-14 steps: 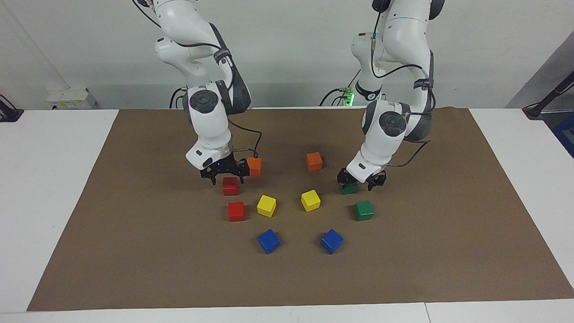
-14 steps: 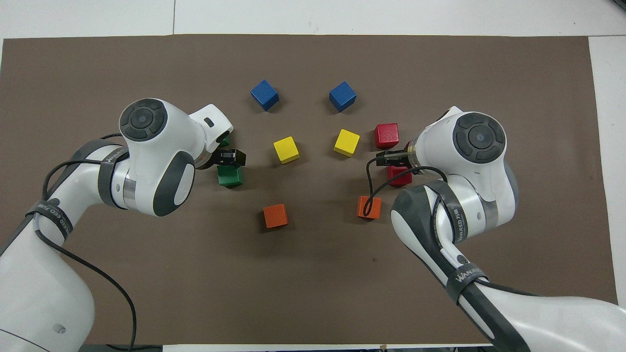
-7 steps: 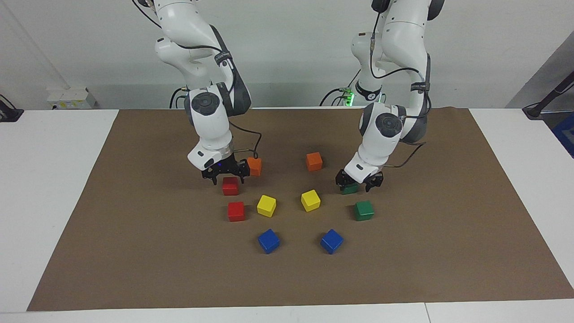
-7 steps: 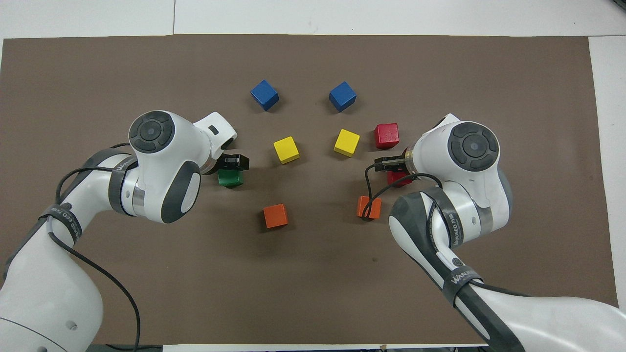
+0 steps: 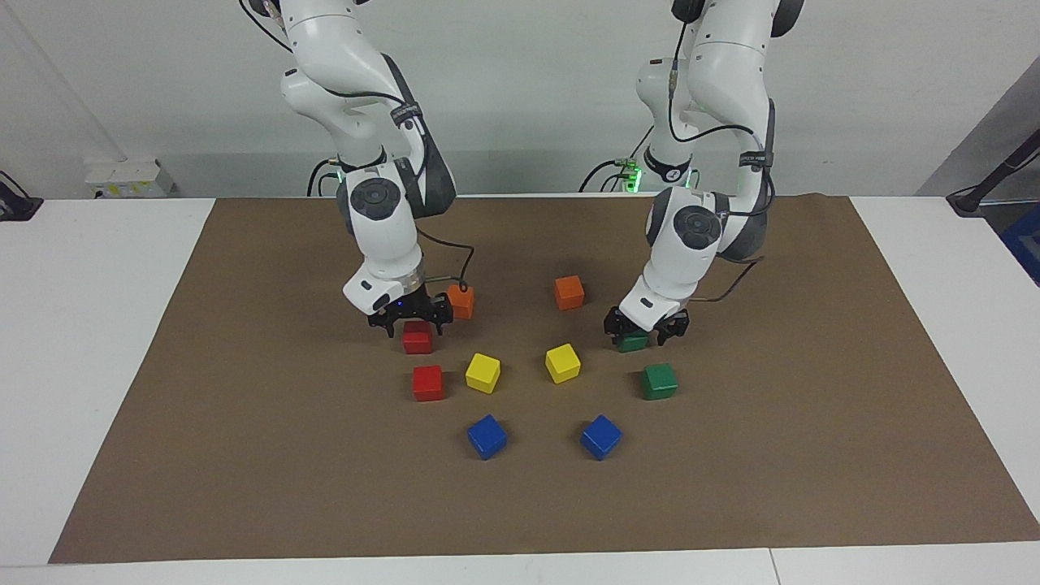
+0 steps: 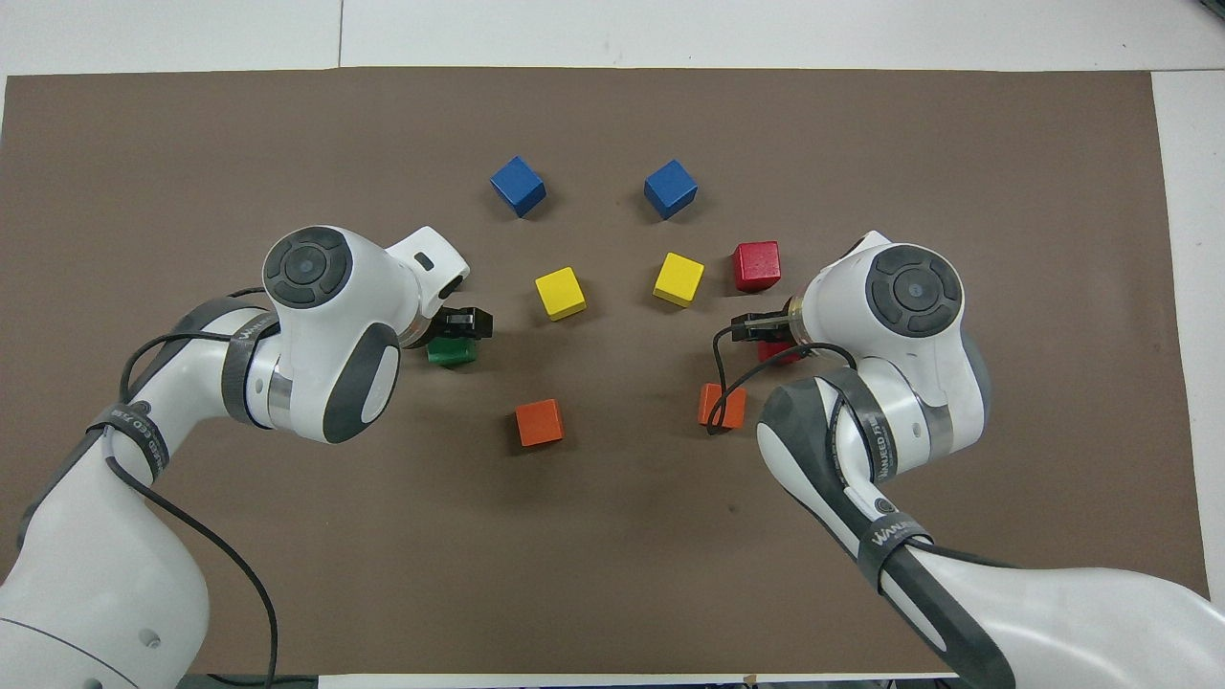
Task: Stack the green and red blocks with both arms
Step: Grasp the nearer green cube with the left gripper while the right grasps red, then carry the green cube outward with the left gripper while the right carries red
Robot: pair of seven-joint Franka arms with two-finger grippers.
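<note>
Nothing was stacked yet; my left gripper (image 5: 646,327) straddled a green block (image 5: 632,341), jaws open; my right gripper (image 5: 409,318) likewise over a red block (image 5: 418,338); both lifts remained

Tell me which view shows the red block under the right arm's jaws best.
Facing view: the red block sits in plain sight on the mat, jaws straddling its top. Overhead, the right arm's gripper and cable hide much of it; only part shows.

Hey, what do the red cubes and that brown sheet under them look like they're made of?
The red cubes: probably painted wood or hard plastic; crisp edges, slightly glossy faces. The brown sheet: likely kraft paper or thin card; matte, flat, with a straight cut edge.
</note>
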